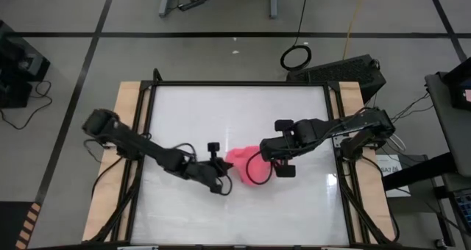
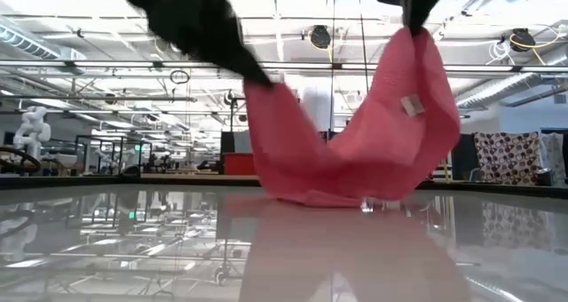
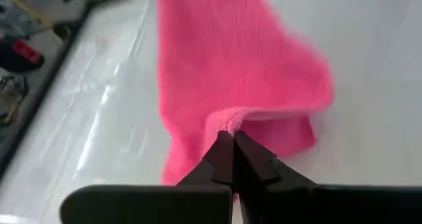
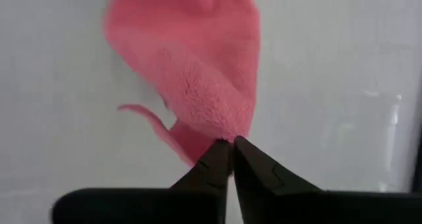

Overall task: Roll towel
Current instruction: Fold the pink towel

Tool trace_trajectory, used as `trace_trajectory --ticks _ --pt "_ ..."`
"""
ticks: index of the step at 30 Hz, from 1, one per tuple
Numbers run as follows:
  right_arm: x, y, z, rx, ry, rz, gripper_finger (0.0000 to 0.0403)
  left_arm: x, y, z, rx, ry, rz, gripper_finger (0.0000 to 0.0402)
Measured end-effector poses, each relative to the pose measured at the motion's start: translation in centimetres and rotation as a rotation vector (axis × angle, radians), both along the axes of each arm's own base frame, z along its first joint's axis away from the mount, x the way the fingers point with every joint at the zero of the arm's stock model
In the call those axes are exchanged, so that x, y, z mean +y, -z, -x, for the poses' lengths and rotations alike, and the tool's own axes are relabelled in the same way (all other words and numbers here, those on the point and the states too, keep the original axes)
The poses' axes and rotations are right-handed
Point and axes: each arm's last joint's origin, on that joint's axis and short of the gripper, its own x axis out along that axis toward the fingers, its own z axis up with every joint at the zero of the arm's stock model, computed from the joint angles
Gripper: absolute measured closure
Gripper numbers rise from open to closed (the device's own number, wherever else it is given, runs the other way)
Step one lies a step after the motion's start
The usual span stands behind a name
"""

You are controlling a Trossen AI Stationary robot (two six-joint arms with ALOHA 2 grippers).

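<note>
Both fingers [image 3: 232, 145] pinch towel [image 1: 246, 165] corners

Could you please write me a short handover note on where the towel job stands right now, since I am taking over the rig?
Left tool: shut on a corner of the towel, held up above the table.
Right tool: shut on another corner of the same towel, also raised.
Towel: hangs between the two tools in a sag; only its lowest fold touches the table, near the middle. A small label shows on the side under the right-hand arm in the low view.
Done: both corners gripped and lifted.
Left: lay the towel flat, then roll it; no rolling is visible yet.
</note>
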Motion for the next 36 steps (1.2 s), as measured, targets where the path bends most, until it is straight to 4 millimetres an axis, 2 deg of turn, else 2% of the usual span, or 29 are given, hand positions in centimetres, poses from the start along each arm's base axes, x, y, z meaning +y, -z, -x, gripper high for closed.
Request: trace_trajectory --ticks 3,7,11,15,19,25,32,36 --pt "0.3 0.4 0.4 0.032 -0.004 0.058 0.034 -0.1 -2.1 1.0 -0.05 0.018 0.027 0.0399" --pt "0.9 1.4 0.9 0.07 -0.031 0.11 0.0272 0.0 -3.3 2.0 -0.066 0.009 0.064 0.04" --pt "2.0 2.8 1.1 0.088 -0.069 0.119 0.021 0.8 -3.0 2.5 -0.019 -0.083 0.082 0.04" --pt "4.2 5.2 1.2 0.04 -0.162 0.106 0.0174 2.0 -2.2 2.6 0.032 -0.19 0.117 0.04" --pt "6.7 8.3 0.8 -0.096 -0.26 0.06 0.0166 2.7 -1.5 2.4 0.077 -0.23 0.126 0.04" --pt "8.3 12.5 0.5 -0.313 -0.286 0.028 0.0169 3.3 -0.8 1.9 0.095 -0.253 0.133 0.04" --pt "8.8 14.9 0.0 -0.571 -0.26 -0.049 0.0206 3.9 -0.5 1.6 0.101 -0.283 0.149 0.04" --pt "8.9 16.3 -0.3 -0.562 -0.258 -0.041 0.0223 4.1 -0.5 1.4 0.094 -0.288 0.155 0.0401"
